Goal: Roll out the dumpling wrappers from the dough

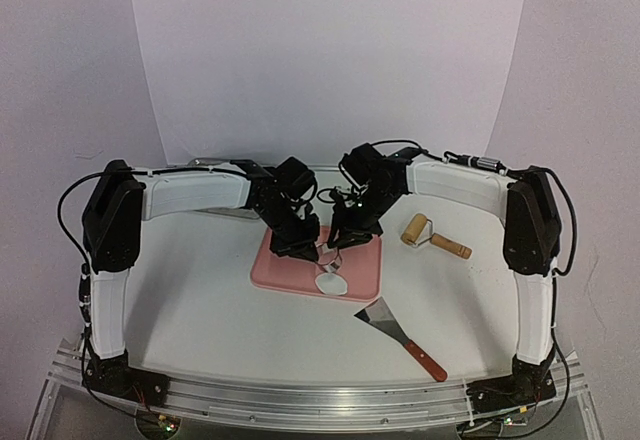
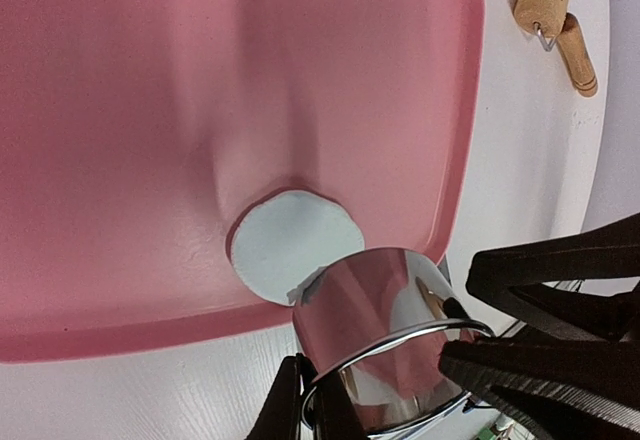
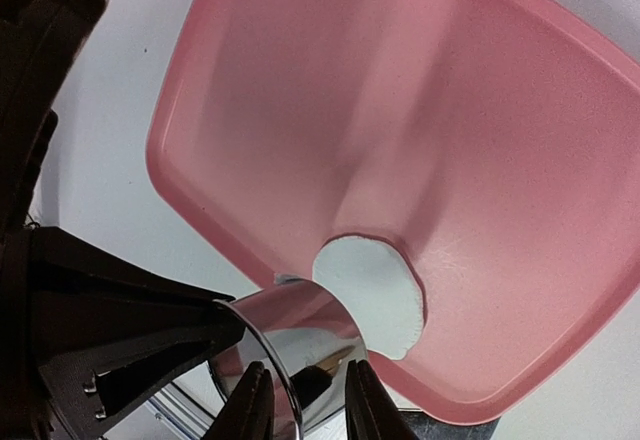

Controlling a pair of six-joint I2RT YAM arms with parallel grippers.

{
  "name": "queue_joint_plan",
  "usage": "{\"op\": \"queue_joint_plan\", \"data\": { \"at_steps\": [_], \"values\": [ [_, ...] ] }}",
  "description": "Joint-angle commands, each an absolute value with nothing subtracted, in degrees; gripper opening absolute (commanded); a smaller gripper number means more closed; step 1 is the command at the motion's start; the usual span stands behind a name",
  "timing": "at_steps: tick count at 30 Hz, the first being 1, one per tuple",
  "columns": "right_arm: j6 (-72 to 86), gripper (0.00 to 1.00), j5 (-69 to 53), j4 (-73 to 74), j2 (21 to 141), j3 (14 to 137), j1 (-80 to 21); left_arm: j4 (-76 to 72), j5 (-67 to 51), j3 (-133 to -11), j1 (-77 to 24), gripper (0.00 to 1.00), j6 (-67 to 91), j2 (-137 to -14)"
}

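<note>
On tray (image 2: 150,110), wrapper (image 2: 295,245): likely soft, thin, tears easily (lift by edge). Left hand (image 2: 308,405) clamped on ring (image 2: 375,310); right hand (image 3: 305,400) half-closed around it, grip unclear.

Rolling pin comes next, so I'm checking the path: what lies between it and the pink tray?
Nothing: only bare white table separates the rolling pin from the pink tray, as the top external view shows.
</note>
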State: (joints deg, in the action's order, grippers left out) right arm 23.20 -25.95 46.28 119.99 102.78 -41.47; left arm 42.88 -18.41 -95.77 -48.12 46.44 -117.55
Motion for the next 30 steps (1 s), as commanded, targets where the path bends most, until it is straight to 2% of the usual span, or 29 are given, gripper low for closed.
{"op": "queue_joint_plan", "data": {
  "at_steps": [1, 7, 15, 23, 30],
  "values": [
    [22.29, 0.28, -24.94, 47.54, 121.24, 105.11, -41.85, 42.2, -19.26, -98.6, -48.42, 0.0, 45.69, -118.58],
    [22.01, 0.19, -24.56, 48.07, 122.83, 104.96, -42.01, 40.83, -20.1, -98.57, -48.42, 0.0, 45.27, -118.89],
    [20.73, 0.17, -23.06, 48.88, 124.34, 103.78, -42.56, 36.65, -22.29, -96.0, -48.41, 0.0, 46.33, -118.33],
    [20.39, 0.0, -22.23, 48.92, 125.19, 102.08, -42.63, 34.49, -23.26, -95.29, -48.41, 0.01, 46.73, -118.9],
    [20.29, 0.0, -20.0, 48.47, 125.53, 100.47, -42.63, 30.76, -25.29, -93.34, -48.39, 0.02, 45.63, -119.43]
  ]
}}
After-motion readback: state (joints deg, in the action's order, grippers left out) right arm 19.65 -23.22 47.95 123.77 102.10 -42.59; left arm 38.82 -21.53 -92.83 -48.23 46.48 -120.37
